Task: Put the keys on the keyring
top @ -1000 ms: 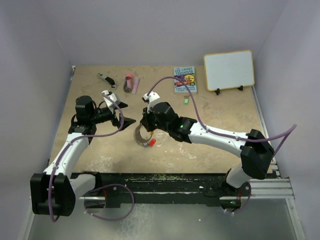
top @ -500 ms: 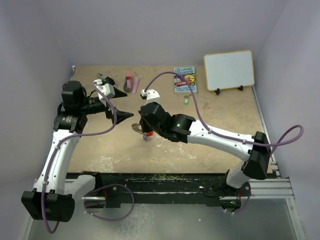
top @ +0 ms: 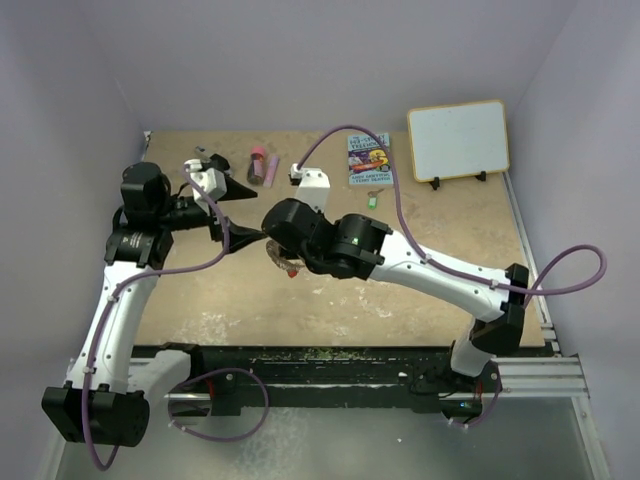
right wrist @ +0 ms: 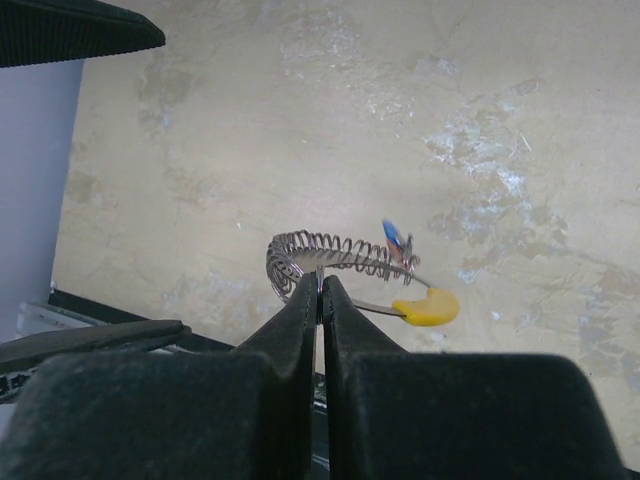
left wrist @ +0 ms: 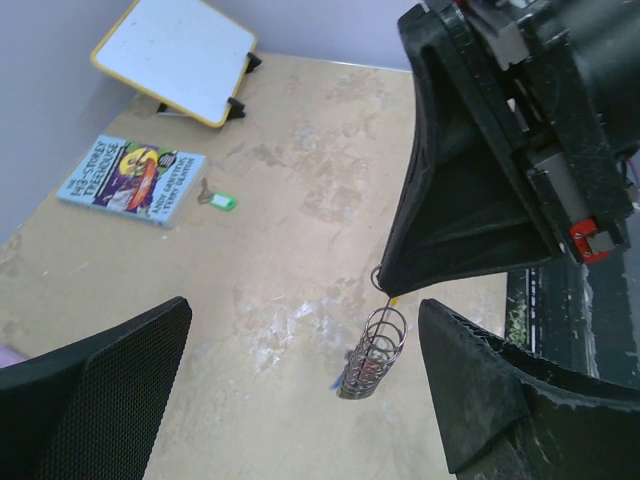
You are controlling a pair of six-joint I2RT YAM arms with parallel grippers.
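My right gripper (right wrist: 321, 280) is shut on the keyring (right wrist: 330, 255), a silver coiled loop with a yellow stretch (right wrist: 428, 307), and holds it above the table. A blue tag (right wrist: 392, 234) and a red one beside it hang on the coil, blurred. From above the keyring (top: 283, 262) hangs under the right gripper (top: 287, 250). The green key (top: 372, 200) lies on the table by the book; it also shows in the left wrist view (left wrist: 218, 202). My left gripper (top: 243, 212) is open and empty, just left of the ring (left wrist: 372, 350).
A book (top: 370, 160) and a small whiteboard (top: 458, 140) are at the back right. A pink-and-maroon tube (top: 262, 166) lies at the back, with a black-and-silver tool (top: 199, 156) half hidden behind my left arm.
My right gripper has lifted the keyring. My left gripper rose and is still moving.
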